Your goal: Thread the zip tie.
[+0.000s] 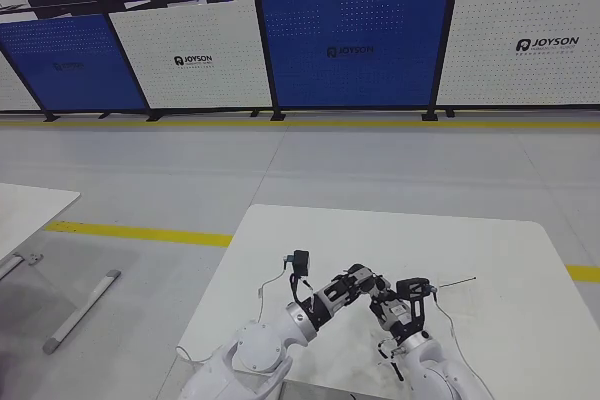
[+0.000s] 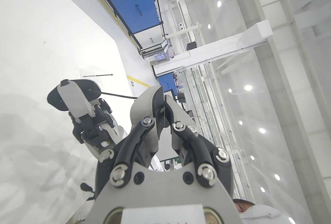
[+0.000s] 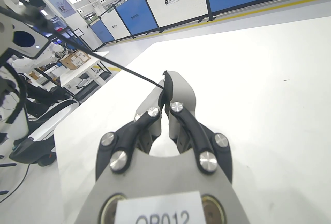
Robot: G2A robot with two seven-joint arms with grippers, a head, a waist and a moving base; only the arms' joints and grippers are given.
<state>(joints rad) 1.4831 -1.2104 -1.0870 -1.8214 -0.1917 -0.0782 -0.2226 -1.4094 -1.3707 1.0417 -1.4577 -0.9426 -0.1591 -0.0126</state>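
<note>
Low over the near middle of the white table (image 1: 480,240), my two grippers meet tip to tip. A thin black zip tie (image 3: 108,60) runs between them. My right gripper (image 3: 166,82) is shut on one end of it. The strap stretches off toward the left arm, where its far end is blurred. My left gripper (image 2: 163,99) is shut on a thin black strand of the tie (image 2: 164,112). In the left wrist view the right gripper (image 2: 75,93) sits close by, with the strap (image 2: 119,95) leading from it behind my left fingers.
A second black zip tie (image 1: 455,284) lies flat on the table just right of the grippers, also seen as a tie (image 2: 98,75) in the left wrist view. Blue and white partition panels (image 1: 350,50) stand beyond the floor behind the table.
</note>
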